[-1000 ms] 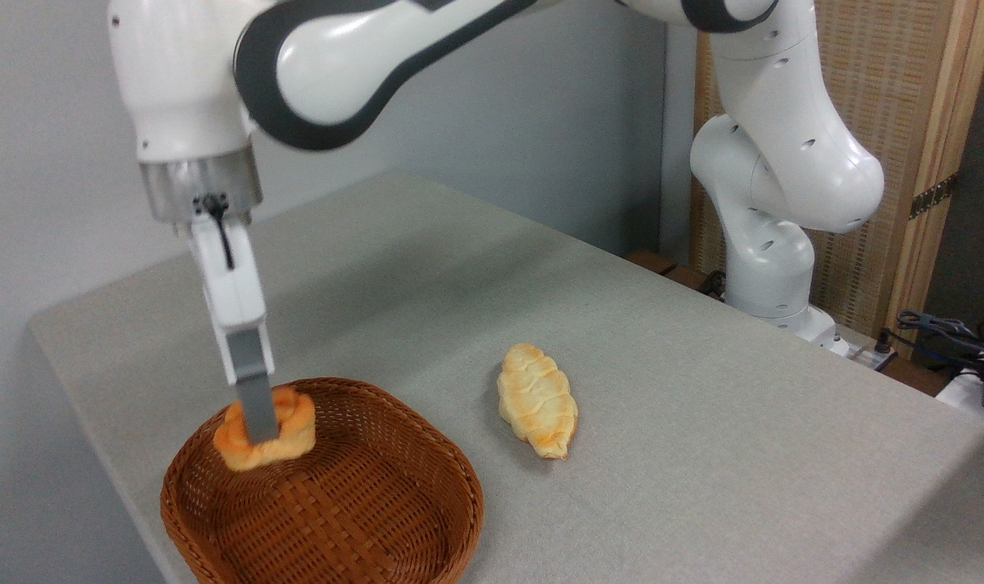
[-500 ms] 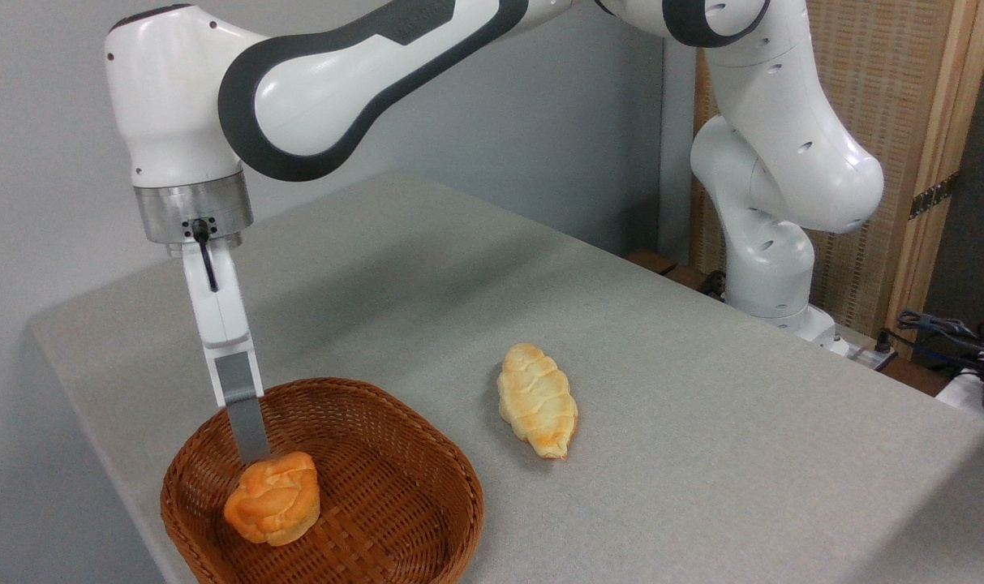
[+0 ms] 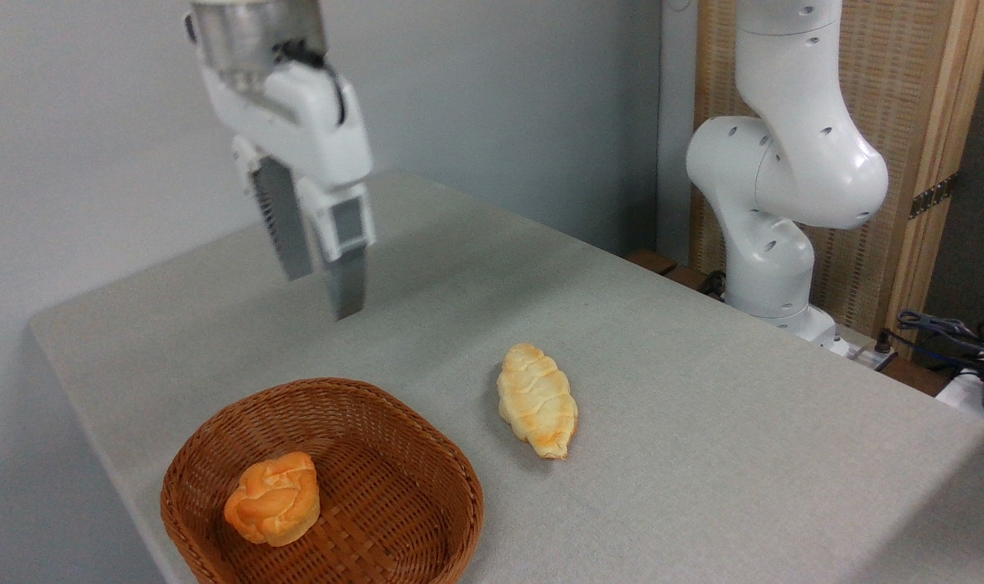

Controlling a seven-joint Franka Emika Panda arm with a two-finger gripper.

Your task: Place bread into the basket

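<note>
Bun (image 3: 272,498) down inside the basket (image 3: 427,454), toward its left side. Gripper (image 3: 323,285) high up over the table (image 3: 702,422), empty, fingers (image 3: 347,280) apart, well away from the bun. Long pale loaf (image 3: 537,399) on the table, just right of the basket.

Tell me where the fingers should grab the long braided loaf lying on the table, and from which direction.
Come straight down from above and close across the braided loaf's wide middle, pinching its two long sides. It lies flat on the table with open space all around, and it tapers toward both ends, so the middle probably gives the steadiest hold. The gripper hangs open, up and to its left.
</note>
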